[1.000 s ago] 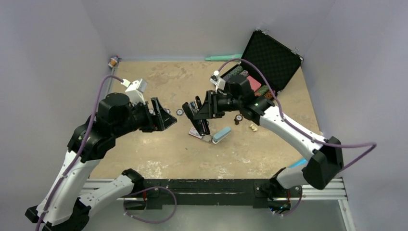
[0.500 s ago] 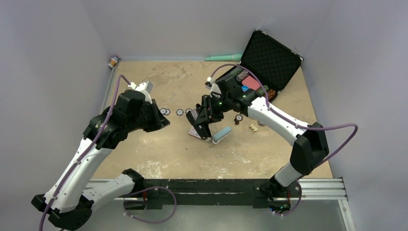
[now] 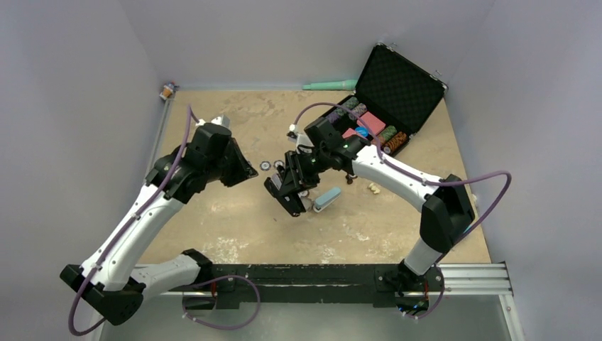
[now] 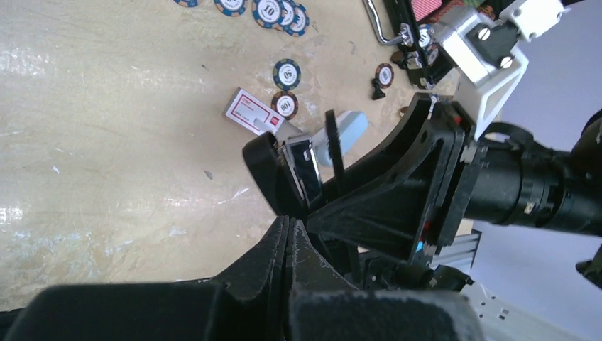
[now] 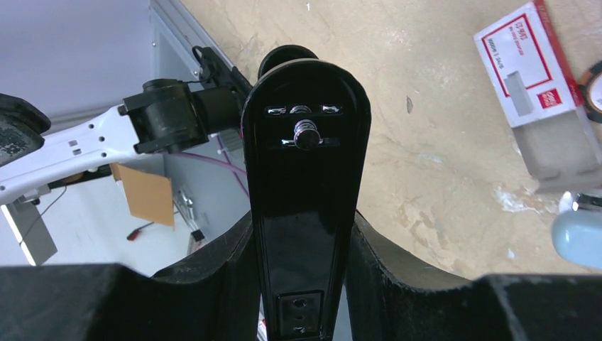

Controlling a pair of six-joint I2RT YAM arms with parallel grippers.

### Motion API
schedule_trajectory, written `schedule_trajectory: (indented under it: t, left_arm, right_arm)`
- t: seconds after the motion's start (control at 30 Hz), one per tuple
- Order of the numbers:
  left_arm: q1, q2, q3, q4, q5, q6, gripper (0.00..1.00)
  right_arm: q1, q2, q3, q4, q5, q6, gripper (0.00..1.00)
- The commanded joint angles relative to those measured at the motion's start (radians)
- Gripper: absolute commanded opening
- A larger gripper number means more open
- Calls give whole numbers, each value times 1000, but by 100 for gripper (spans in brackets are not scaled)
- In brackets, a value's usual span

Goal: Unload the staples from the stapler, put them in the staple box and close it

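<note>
Squarely in the middle of the top view: the stapler [image 3: 278, 186], held up over the table [image 3: 213, 220] and pinched across its black body by the right gripper [image 3: 288, 192]. Slanted there, from mid-frame down toward the lower right. In the right wrist view, fills the centre from the bottom edge upward, glossy side to the lens, with a black finger [image 5: 216, 280] pressed against each flank. In the left wrist view, seen nearly end-on at centre, with a strip of bright metal along its inner face, probably the channel, though too small to say more. Left gripper [image 3: 247, 171] just to the left of it in the top view, near but apart, jaws pressed together. Same closed fingertips [image 4: 270, 249] at bottom centre of the left wrist view, pointing up at the stapler's lower end. On the table beyond it in that view: a red-and-white card [image 4: 253, 111], a pale blue block [image 4: 342, 133] and scattered poker chips [image 4: 287, 74]. At upper right of the top view, an open black case [image 3: 401, 74].
</note>
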Motion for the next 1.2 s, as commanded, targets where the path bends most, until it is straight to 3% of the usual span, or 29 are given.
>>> schedule_trajectory:
  t: [0.0,0.27,0.5,1.17]
  left_arm:
    - [26,63,14,70,5,29,0]
    - [119,87,-116,171,96,59,0]
    - [142,112,-194,267,165,82,0]
    - [158,220,-204,354,141,99,0]
  right_arm:
    - [23,15,94,18,-17,-3,0]
    - [38,30,100,33,47,27,0]
    - [47,120,200,-19,65,-4,0]
    - [52,199,320,-78,63,-28,0]
